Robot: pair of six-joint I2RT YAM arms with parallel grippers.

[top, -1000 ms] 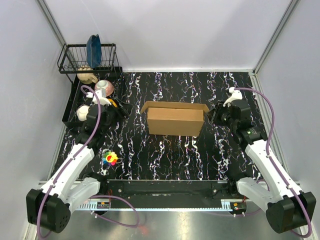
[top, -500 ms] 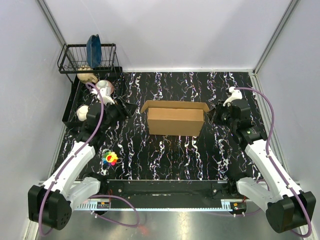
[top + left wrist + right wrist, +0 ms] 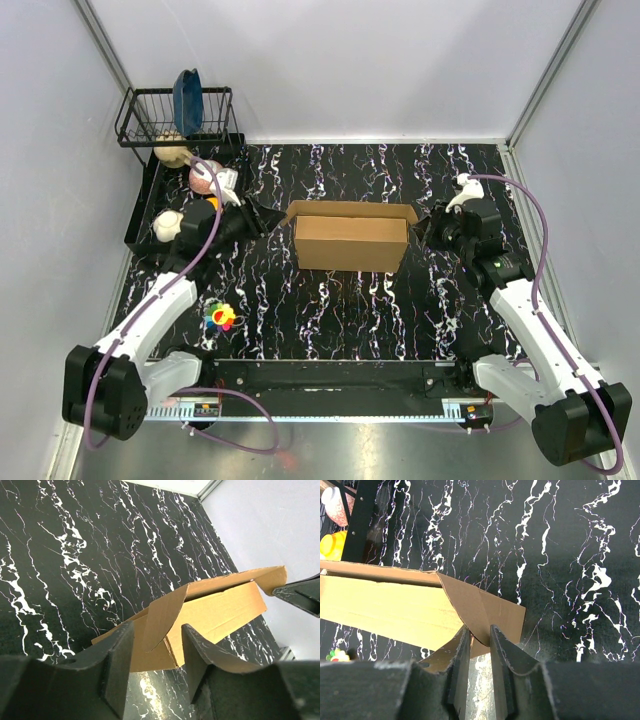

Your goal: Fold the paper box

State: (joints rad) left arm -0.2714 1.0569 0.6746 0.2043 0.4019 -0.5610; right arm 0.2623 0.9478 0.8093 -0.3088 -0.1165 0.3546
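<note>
Right gripper (image 3: 479, 632) pinching 1 paper box (image 3: 350, 245), left gripper (image 3: 156, 635) partly open around its flap edge

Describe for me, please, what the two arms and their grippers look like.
Both the left arm and right arm have white link shells with black joints and bases. A purple cable loops along each. The left gripper and right gripper are matte black with two blocky fingers.
</note>
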